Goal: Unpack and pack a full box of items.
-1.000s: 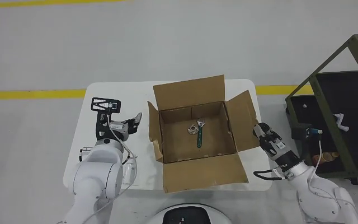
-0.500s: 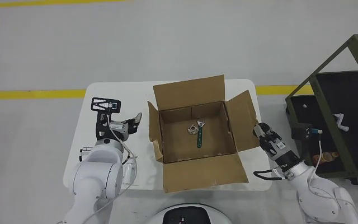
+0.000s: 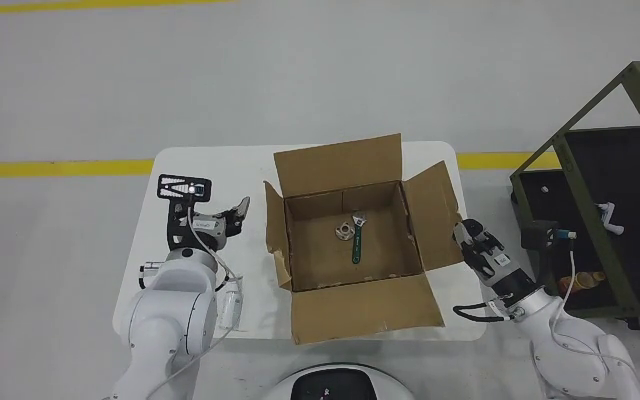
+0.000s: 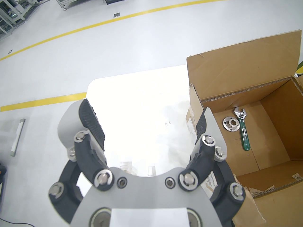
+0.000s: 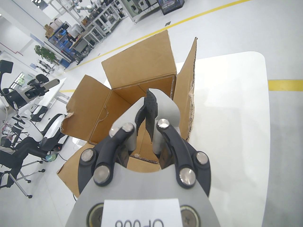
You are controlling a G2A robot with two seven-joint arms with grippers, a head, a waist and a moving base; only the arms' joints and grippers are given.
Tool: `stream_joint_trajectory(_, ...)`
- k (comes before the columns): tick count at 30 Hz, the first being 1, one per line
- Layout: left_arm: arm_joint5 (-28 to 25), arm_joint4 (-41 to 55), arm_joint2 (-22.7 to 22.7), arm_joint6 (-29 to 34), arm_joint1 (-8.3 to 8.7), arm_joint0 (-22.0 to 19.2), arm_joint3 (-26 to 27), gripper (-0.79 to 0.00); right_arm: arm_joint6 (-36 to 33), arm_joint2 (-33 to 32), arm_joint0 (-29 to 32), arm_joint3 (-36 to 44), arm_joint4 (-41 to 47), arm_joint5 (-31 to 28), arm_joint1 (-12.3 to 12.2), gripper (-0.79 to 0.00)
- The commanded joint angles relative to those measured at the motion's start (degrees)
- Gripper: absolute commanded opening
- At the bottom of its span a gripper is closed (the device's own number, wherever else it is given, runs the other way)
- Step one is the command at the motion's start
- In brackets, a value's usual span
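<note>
Flaps are standing open on the box point(image 3: 340, 160) in the top view, and it is sitting mid-table point(image 3: 230, 165). Inside, a wrench point(image 3: 356, 245) is lying on the box floor, its head touching a metal ring point(image 3: 345, 231). The left gripper point(image 3: 213, 198) is hanging over bare tabletop beside the box's left flap, jaws spread wide and holding nothing. The right gripper point(image 3: 468, 236) is sitting just beside the right flap's outer edge, jaws pinched together.

From the left wrist, the left gripper point(image 4: 144, 109) is showing both pads point(image 4: 91, 121) far apart with white table point(image 4: 142, 90) between them. The box point(image 4: 241, 72) is lying off to one side of the jaws, and the wrench point(image 4: 243, 133) and ring point(image 4: 230, 124) are resting on its floor, well apart from the fingers.

From the right wrist, the right gripper point(image 5: 150, 94) is closing its pads point(image 5: 151, 105) tip to tip, gripping nothing. The box point(image 5: 139, 67) is standing just past them, one side flap rising upright beside the jaws, and the fingers are hiding much of its floor.
</note>
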State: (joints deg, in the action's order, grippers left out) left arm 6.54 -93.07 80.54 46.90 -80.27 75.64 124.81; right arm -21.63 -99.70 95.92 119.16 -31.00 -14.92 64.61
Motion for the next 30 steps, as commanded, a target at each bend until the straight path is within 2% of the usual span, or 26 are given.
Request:
stream_joint_trajectory(1,0.06,-0.06,0.06,-0.58,-0.01,0.01,0.05,-0.785,0.00,0.00,0.00,0.00,0.00,0.00,0.00,0.000)
stream_joint_trajectory(10,0.22,2.53,0.75,-1.52,-0.12,0.07,0.28,-0.785,0.00,0.00,0.00,0.00,0.00,0.00,0.00,0.000)
stream_joint_trajectory(16,-1.69,5.14,2.17,-3.88,-0.01,0.18,0.34,-0.785,0.02,0.23,-0.07,-0.01,-0.33,-0.27,-0.01,0.000)
stream_joint_trajectory(17,-1.90,5.41,2.55,-4.09,0.02,0.20,0.32,-0.662,-0.03,0.36,-0.17,0.13,-0.53,-0.09,-0.01,0.000)
stream_joint_trajectory(18,-2.03,5.62,2.87,-4.01,0.05,0.25,0.13,-0.092,-0.22,0.50,-0.37,0.37,-0.86,0.03,-0.03,-0.252)
stream_joint_trajectory(19,-2.14,6.13,3.07,-3.83,0.06,0.20,-0.01,0.000,-0.45,0.69,-0.62,0.58,-1.11,0.22,-0.04,-0.502)
stream_joint_trajectory(20,-2.17,6.21,3.14,-3.78,0.07,0.17,-0.05,0.000,-0.64,0.96,-0.98,0.88,-1.43,0.21,-0.06,-0.785)
stream_joint_trajectory(30,-2.17,6.21,3.14,-3.78,0.07,0.17,-0.05,0.000,-1.30,4.48,-4.44,0.65,-3.14,0.31,-0.04,-0.785)
